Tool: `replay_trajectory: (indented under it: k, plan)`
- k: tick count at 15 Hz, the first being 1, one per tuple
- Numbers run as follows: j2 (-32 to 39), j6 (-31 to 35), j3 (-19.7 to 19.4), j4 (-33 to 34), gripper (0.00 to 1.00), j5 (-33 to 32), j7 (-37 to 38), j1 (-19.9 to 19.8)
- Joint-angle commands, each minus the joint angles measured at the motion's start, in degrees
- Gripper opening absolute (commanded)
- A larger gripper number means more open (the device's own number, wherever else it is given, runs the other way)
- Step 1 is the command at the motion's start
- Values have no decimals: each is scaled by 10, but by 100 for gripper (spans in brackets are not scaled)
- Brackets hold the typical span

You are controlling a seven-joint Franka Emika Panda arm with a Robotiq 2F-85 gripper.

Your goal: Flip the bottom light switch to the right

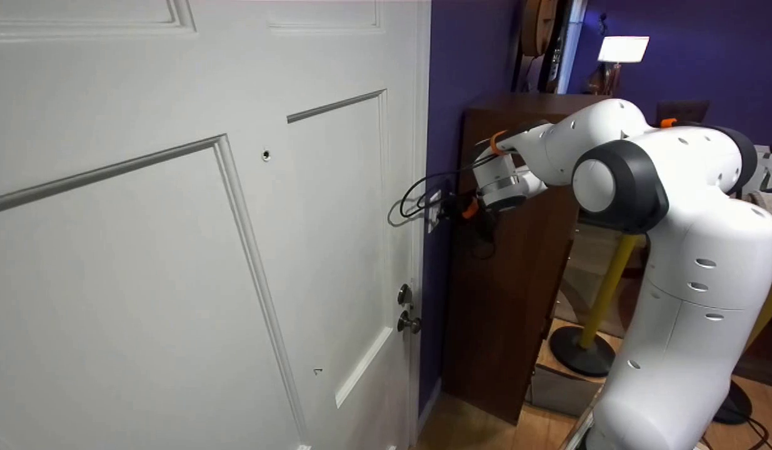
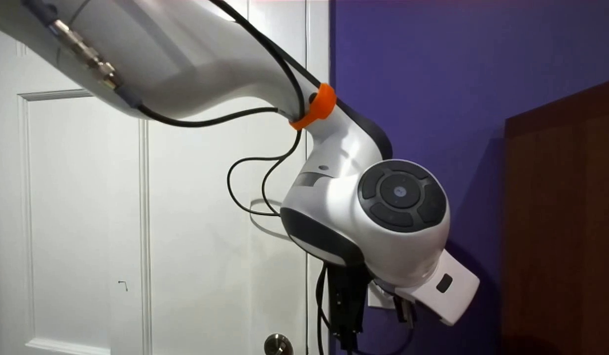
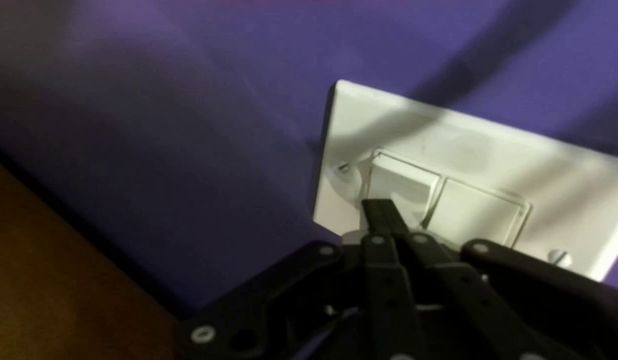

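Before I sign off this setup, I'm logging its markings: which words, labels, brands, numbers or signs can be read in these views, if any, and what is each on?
Readable text: none in any view.
Button pad, on the arm: a small pale mark at its centre, too small to read.
Switch plate and switches: no lettering can be made out on the parts in view.
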Motion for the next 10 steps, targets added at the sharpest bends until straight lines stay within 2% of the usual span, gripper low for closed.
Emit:
replay_trajectory:
  k: [1,4,5,10]
  plan:
    - [10,-10,0,25,0,22,-11,-5]
    - [1,-11,-3,22,0,-4,5,-5]
    - [-3,-5,25,21,0,-22,14,-32]
    - [-7,-3,41,26,0,-68,40,-50]
